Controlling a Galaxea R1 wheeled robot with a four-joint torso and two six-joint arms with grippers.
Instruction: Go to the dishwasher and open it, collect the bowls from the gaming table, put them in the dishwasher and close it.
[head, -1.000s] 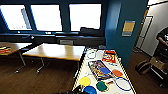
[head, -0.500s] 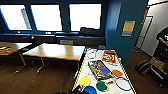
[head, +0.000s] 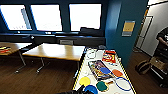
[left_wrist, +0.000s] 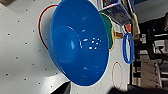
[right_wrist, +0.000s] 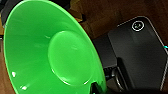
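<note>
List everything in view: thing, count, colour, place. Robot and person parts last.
gaming table: one, white top, yellow and black edge, in front of the robot
blue bowl: one, near end of the table, by the left gripper
green bowl: one, bright green, close before the right wrist camera
yellow bowl: one, near end
orange bowl: one, right side
ring: one, blue, near right
game boxes: colourful, mid-table
wooden tables: left
person: far right

Left claw (head: 81, 89): we see its dark tip at the near edge of the head view, low and reaching forward. Finger state not discernible. Right claw: our wrist view shows dark housing; finger state indistinct.
</note>
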